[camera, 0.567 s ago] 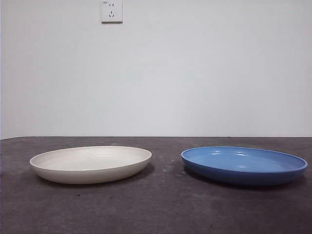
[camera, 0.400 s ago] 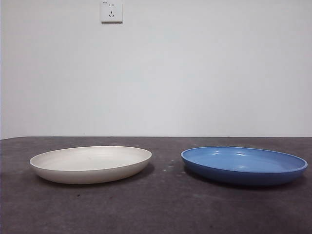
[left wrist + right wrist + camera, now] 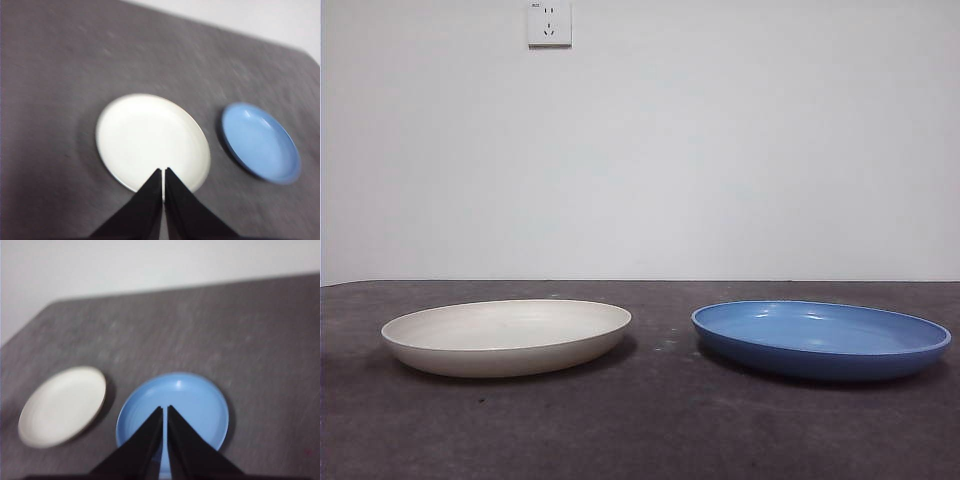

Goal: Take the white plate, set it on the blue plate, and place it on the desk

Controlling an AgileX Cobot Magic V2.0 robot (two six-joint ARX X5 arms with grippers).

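Observation:
The white plate (image 3: 506,335) lies on the desk (image 3: 640,430) at the left, with the blue plate (image 3: 820,339) beside it at the right and a gap between them. Neither arm shows in the front view. In the left wrist view my left gripper (image 3: 163,172) is shut and empty, high above the white plate (image 3: 150,137); the blue plate (image 3: 260,142) lies off to one side. In the right wrist view my right gripper (image 3: 164,410) is shut and empty, high above the blue plate (image 3: 190,402); the white plate (image 3: 62,405) lies beside it.
A white wall with a power socket (image 3: 549,22) stands behind the desk. The desk's far edge runs along the wall.

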